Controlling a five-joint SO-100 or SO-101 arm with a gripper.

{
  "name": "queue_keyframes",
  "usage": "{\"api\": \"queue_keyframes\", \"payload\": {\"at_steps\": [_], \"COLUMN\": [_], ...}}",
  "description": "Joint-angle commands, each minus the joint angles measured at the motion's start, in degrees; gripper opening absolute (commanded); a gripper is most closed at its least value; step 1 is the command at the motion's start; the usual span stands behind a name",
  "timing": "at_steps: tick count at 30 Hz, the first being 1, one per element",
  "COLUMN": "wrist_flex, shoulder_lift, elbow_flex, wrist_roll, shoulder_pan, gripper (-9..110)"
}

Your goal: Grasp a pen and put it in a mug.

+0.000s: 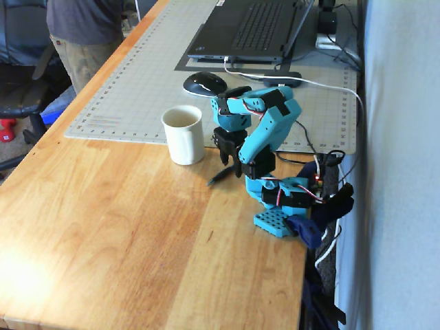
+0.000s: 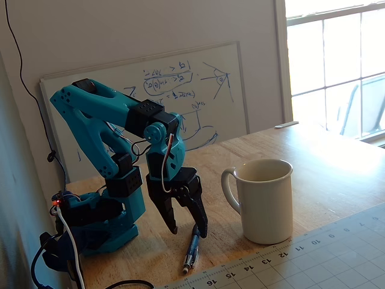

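The cream-white mug (image 1: 183, 134) stands on the wooden table at the edge of the cutting mat; in the other fixed view the mug (image 2: 264, 201) shows its handle turned toward the arm. A thin dark pen (image 1: 220, 175) lies flat on the wood between mug and arm base, and this pen (image 2: 191, 251) points toward the mat. My gripper (image 2: 188, 230) is open and points down, with its black fingertips low on either side of the pen's far end. From the high fixed view the gripper (image 1: 230, 165) sits just right of the mug. Nothing is held.
A grey cutting mat (image 1: 158, 75) covers the far table, carrying a laptop (image 1: 251, 27) and a mouse (image 1: 204, 84). A person (image 1: 86, 31) stands at the table's left edge. A whiteboard (image 2: 198, 90) leans against the wall behind the arm. Cables hang at the right.
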Motion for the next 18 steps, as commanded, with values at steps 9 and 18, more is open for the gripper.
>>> {"api": "queue_keyframes", "payload": {"at_steps": [9,18], "wrist_flex": [-0.6,-1.2], "shoulder_lift": [-5.4,-5.5], "elbow_flex": [-0.9,-0.6], "wrist_roll": [-0.6,-0.6], "shoulder_pan": [-0.1,-0.4], "gripper": [24,13]}}
